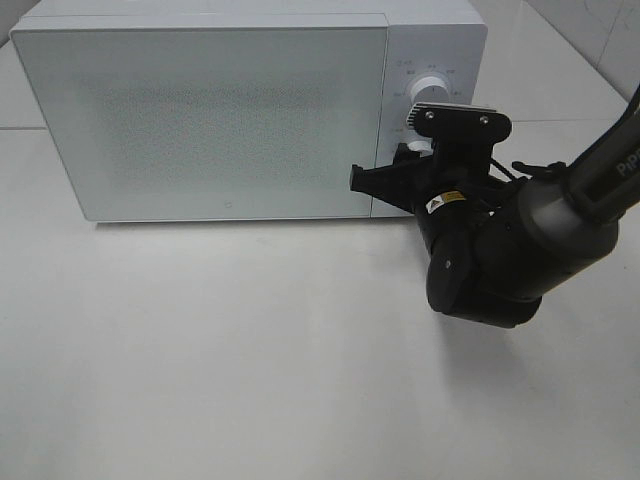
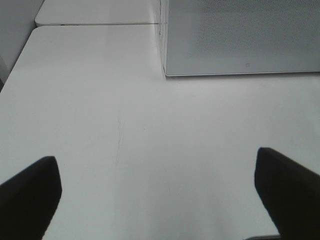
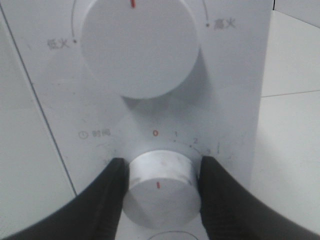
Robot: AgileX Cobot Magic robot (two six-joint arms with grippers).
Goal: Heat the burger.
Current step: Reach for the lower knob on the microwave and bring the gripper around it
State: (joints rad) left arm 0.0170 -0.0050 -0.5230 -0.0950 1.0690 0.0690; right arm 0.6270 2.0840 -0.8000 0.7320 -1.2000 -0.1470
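Observation:
The burger is out of view. The white microwave (image 1: 200, 110) stands at the back of the table with its frosted door closed. My right gripper (image 3: 161, 186) is shut on the lower timer knob (image 3: 161, 172) of the control panel, its black fingers (image 3: 107, 195) pressing both sides. The knob's red mark points upward in the right wrist view, toward the printed 0. In the exterior high view the right gripper (image 1: 405, 160) hides that knob. My left gripper (image 2: 157, 195) hangs open over bare tabletop, nothing between its fingers (image 2: 30, 195).
Above the timer knob sits the larger power knob (image 3: 139, 47), also visible as the power knob (image 1: 432, 88) on the panel. The microwave's lower front corner (image 2: 170, 70) lies ahead of the left gripper. The white table (image 1: 250, 350) spreads in front of the microwave.

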